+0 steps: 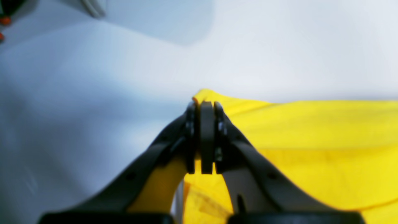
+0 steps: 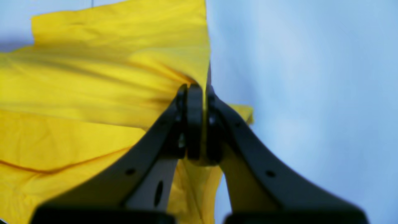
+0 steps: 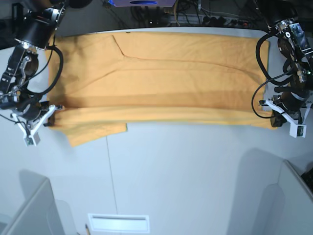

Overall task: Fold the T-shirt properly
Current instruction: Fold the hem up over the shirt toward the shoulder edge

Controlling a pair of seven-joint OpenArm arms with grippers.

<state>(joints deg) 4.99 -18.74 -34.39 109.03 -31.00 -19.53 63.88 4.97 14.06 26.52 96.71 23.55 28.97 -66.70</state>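
The T-shirt (image 3: 166, 73) lies spread wide across the far half of the white table (image 3: 186, 176), plain side up, with a long crease running along its near part. One sleeve (image 3: 95, 133) sticks out toward me at the left. My left gripper (image 3: 273, 119) is at the shirt's near right corner, and in the left wrist view its jaws (image 1: 206, 104) are shut on a lifted tip of the yellow T-shirt (image 1: 311, 133). My right gripper (image 3: 53, 113) is at the near left corner, where its jaws (image 2: 199, 90) are shut on the edge of the T-shirt (image 2: 93, 77).
Cables and equipment line the table's far edge (image 3: 195, 17). A white slotted panel (image 3: 118, 223) lies at the near edge. Grey partitions stand at the near left (image 3: 27, 210) and near right (image 3: 288, 196) corners.
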